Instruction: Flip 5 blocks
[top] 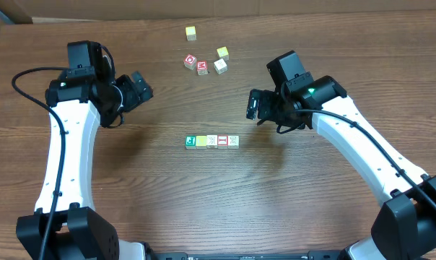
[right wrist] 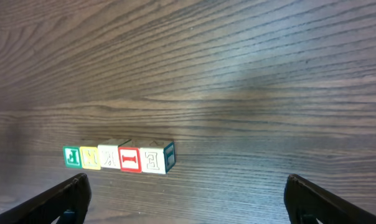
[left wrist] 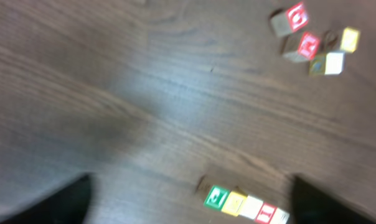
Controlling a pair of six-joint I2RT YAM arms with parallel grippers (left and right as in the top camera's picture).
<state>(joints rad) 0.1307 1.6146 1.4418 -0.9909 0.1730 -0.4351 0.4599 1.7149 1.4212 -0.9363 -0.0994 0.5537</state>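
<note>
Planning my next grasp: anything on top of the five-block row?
Nothing: all five top faces of the row show, uncovered. It rests on the table; the bottom faces are hidden.

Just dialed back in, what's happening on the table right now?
Neither arm is holding anything. The left gripper and right gripper both hang open above the table, one to either side of the row of five blocks. The blocks sit side by side, touching, at the centre. The right wrist view looks straight at that row. A loose cluster of other cubes lies farther back, away from both grippers.
</note>
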